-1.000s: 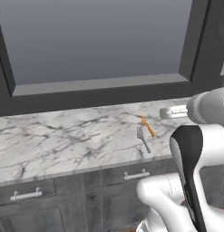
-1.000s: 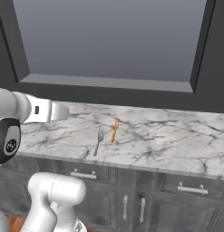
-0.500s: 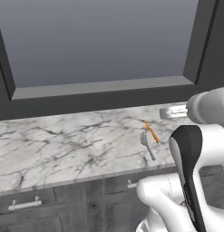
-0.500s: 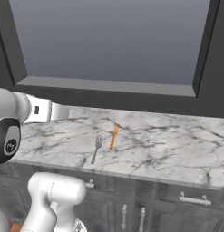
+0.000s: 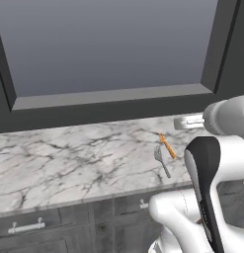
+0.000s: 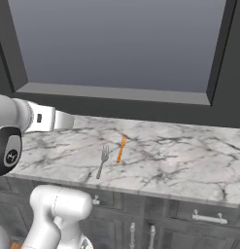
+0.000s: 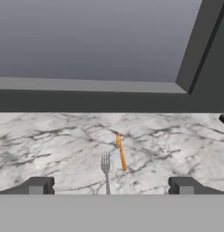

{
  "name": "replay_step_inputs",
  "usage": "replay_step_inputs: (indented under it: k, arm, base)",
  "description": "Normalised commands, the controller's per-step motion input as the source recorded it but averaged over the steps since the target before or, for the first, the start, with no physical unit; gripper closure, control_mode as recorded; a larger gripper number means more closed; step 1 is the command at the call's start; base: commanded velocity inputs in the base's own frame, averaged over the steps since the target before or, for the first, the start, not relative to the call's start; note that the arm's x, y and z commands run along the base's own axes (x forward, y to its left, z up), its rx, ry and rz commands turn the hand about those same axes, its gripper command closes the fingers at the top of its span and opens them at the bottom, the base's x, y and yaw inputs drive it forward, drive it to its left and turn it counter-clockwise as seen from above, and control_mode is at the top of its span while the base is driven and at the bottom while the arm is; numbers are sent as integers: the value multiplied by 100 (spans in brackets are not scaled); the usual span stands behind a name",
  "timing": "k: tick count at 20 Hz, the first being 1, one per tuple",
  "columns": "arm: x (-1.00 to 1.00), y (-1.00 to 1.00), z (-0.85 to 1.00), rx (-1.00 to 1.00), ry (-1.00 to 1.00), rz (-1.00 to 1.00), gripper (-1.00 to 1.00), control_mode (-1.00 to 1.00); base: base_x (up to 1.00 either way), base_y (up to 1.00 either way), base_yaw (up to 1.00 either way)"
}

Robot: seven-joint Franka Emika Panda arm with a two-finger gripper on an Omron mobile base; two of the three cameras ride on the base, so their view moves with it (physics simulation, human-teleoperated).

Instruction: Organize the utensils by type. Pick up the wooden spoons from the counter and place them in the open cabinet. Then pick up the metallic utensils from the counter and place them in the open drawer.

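No wooden spoons lie on the counter (image 6: 180, 160), so I judge that half finished; the metal fork and the orange utensil are left. In the hand view the fork (image 7: 106, 171) lies at 6 o'clock, slim and silver-grey, tines pointing to 12. Just beside it, toward 1 o'clock and apart, lies the orange-handled utensil (image 7: 121, 152), thin and bright. The gripper (image 7: 111, 186) hangs above both, jaws wide and empty. The drawer is not in sight.

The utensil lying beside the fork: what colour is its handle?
Bright orange. The orange-handled utensil beside the fork shows best in the hand view.
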Motion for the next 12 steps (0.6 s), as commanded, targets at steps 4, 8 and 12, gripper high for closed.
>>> replay_step_inputs:
  k: [4,8,12]
  arm:
    - [0,0,0,0,0,0,-100,100]
    - [0,0,0,0,0,0,-100,100]
    - [0,0,0,0,0,0,-100,100]
  base:
    - [0,0,0]
    - [-3,-3,0]
    - [-12,-13,0]
